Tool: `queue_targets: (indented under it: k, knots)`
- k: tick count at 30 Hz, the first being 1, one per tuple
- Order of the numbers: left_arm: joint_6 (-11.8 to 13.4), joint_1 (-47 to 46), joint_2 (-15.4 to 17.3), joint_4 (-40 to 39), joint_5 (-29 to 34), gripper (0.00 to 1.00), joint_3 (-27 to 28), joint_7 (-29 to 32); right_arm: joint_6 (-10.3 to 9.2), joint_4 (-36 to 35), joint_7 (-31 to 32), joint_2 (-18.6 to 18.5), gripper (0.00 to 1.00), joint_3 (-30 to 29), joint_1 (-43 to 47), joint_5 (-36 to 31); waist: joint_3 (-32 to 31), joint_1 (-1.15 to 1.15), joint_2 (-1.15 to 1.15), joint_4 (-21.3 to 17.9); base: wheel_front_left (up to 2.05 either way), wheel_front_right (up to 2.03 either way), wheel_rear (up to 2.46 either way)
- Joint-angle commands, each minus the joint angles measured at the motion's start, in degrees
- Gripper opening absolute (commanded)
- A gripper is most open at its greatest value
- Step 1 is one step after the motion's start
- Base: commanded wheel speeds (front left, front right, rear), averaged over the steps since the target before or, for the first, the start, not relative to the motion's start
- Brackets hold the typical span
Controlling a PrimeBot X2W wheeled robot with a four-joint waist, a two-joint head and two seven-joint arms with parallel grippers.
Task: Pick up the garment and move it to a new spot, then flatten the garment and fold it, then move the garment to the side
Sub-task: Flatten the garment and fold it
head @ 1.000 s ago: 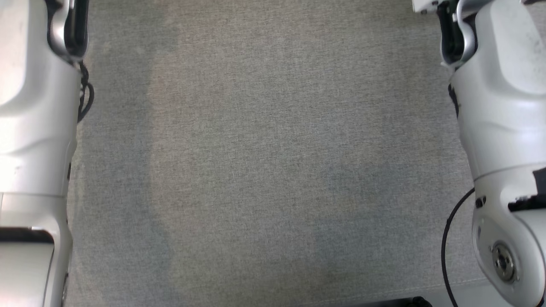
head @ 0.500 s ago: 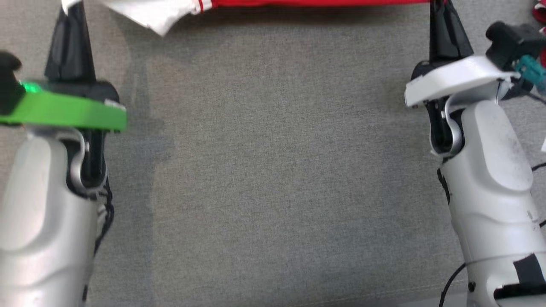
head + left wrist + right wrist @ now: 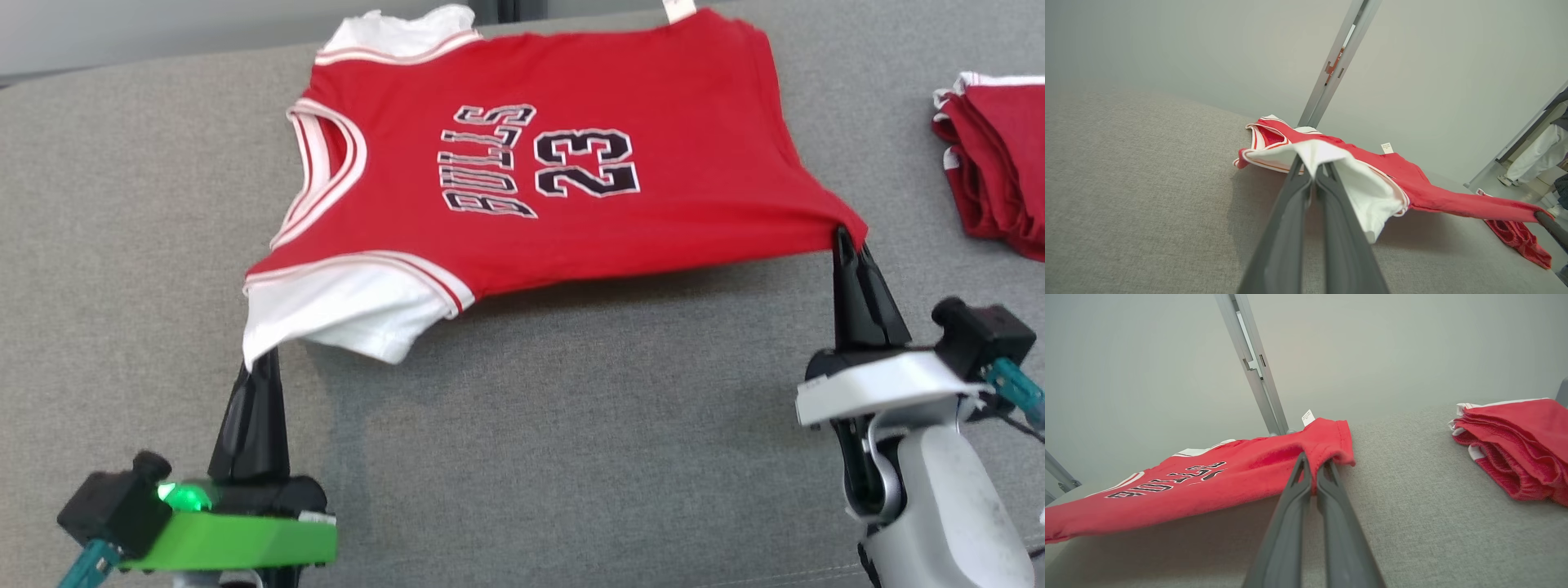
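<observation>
Your left pincer (image 3: 258, 359) pinches the jersey's (image 3: 522, 163) white sleeve (image 3: 351, 314), and your right pincer (image 3: 842, 238) pinches its hem corner on the side toward the stack (image 3: 1000, 163). You hold the near edge lifted and taut off the surface (image 3: 571, 425), probably so it spreads flat. Its far edge rests left of the stack.

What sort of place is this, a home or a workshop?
Probably a lab or test room, not a home: a grey fabric worktop, a bare wall with a metal post, and a pile of folded red shirts beside the jersey.
</observation>
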Motion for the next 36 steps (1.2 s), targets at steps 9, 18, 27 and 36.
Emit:
queue_targets:
  k: [9,18,27,36]
  knots:
    - [2.92,15.78,0.92,-10.9,-0.03,0.0,-0.47,1.52,-0.09,-9.3,-0.17,0.07,0.0,-1.57,15.51,1.05,-9.77,0.0,0.0,1.47,0.0,0.0,0.0]
    - [3.19,18.24,1.43,-9.73,-1.21,0.0,-2.0,4.67,-0.09,-7.39,2.36,0.13,0.0,-0.94,19.52,3.53,-9.05,0.0,0.0,0.78,0.0,0.0,0.0]
    - [1.68,12.89,0.66,-1.58,-1.81,0.0,-2.77,4.03,-0.09,0.69,1.37,0.12,0.0,0.95,15.31,3.72,-5.91,0.0,0.0,-0.24,0.0,0.0,0.0]
    - [0.21,0.13,1.01,4.65,-0.23,0.0,-1.87,2.87,-0.09,4.46,0.39,0.12,0.0,1.95,9.08,3.97,-2.65,0.0,0.0,-1.34,0.0,0.0,0.0]
